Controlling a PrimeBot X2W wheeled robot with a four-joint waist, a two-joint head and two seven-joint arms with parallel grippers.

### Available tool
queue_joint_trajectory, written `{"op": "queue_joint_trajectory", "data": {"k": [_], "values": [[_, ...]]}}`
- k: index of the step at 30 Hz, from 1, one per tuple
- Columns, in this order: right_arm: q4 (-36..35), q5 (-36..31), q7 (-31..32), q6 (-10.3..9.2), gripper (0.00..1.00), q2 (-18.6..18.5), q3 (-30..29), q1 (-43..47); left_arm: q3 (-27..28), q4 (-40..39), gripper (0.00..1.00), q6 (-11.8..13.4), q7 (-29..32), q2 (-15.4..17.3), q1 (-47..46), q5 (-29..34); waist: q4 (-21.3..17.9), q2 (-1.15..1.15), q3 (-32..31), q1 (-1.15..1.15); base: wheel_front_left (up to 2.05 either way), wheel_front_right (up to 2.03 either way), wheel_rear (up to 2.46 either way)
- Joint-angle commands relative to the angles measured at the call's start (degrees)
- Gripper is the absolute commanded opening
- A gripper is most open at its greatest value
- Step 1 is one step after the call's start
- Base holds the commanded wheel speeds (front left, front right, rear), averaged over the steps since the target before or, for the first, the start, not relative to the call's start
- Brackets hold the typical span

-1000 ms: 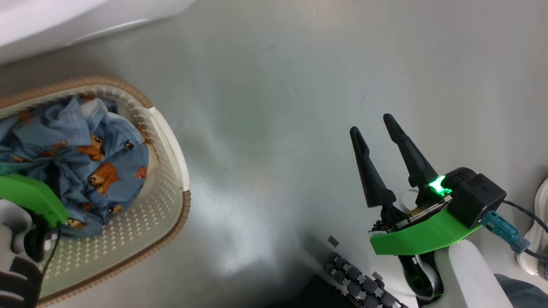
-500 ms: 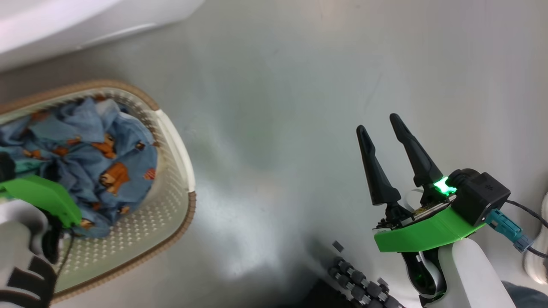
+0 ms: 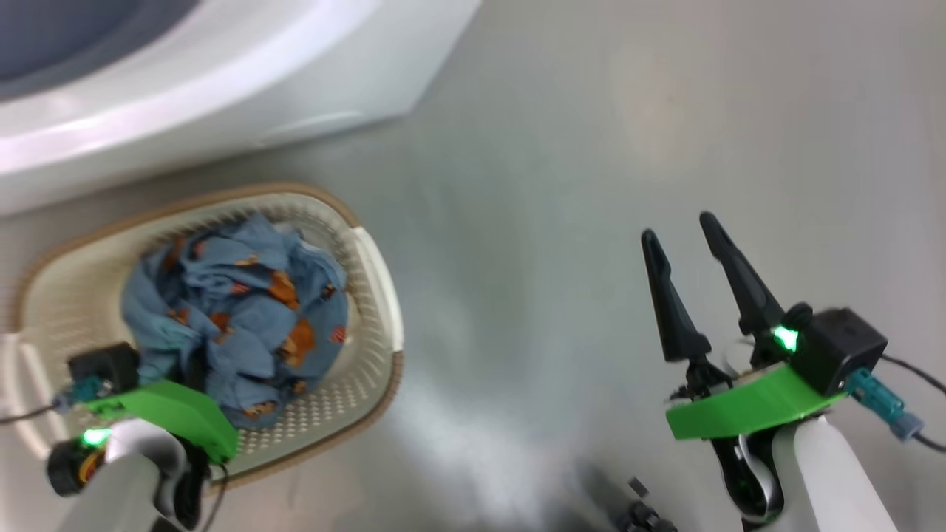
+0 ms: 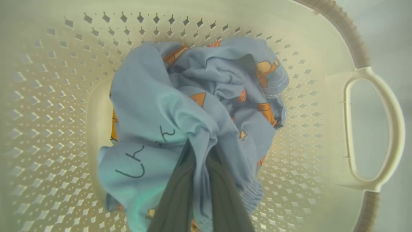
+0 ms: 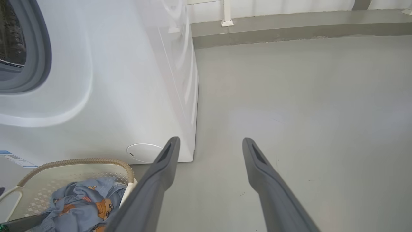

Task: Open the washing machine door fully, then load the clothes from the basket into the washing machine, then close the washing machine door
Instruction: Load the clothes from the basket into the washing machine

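The left end effector (image 4: 200, 154) is pinched shut on a fold of the clothes (image 4: 193, 90), bunched tighter in the basket (image 4: 322, 38) than a second ago. The right end effector (image 3: 680, 229) stays spread over the floor (image 3: 591, 148), while the head view has swung toward the washing machine (image 3: 259, 81) beside the basket

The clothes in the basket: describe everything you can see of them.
The clothes are soft light blue fabric printed with small orange-brown cartoon figures, with dark lettering on one fold and a ribbed edge. They are crumpled into one bunch inside the cream perforated basket, which stands on the floor beside the washing machine. The left gripper is shut on a fold. I cannot tell whether the bunch rests on the basket bottom.
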Motion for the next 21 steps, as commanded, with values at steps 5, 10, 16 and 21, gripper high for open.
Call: {"op": "queue_joint_trajectory", "data": {"k": [5, 10, 16, 21], "values": [[-0.4, -1.6, -0.3, 0.09, 1.0, -0.4, -0.6, 4.5, 1.5, -4.6, 0.0, -0.1, -1.2, 0.2, 5.5, -0.7, 7.1, 0.0, -9.5, 0.0, 0.0, 0.0, 0.0], [-0.2, -2.5, -0.3, 0.09, 1.0, -0.4, -1.9, 6.8, 4.3, -11.7, 0.0, -0.1, -1.3, -1.0, 10.4, 1.3, 9.2, 0.0, -14.0, 0.0, 0.0, 0.0, 0.0], [0.1, -3.0, -0.3, 0.09, 1.0, -0.4, -3.0, 9.7, 7.6, -19.5, 0.0, 0.5, -1.3, -2.8, 16.4, 5.2, 11.0, 0.0, -19.3, 0.0, 0.0, 0.0, 0.0], [0.2, -3.4, -0.3, 0.09, 1.0, -0.4, -4.0, 12.5, 9.7, -25.0, 0.0, 1.0, -1.3, -4.3, 21.4, 8.5, 11.9, 0.0, -23.5, 0.0, 0.0, 0.0, 0.0]]}}
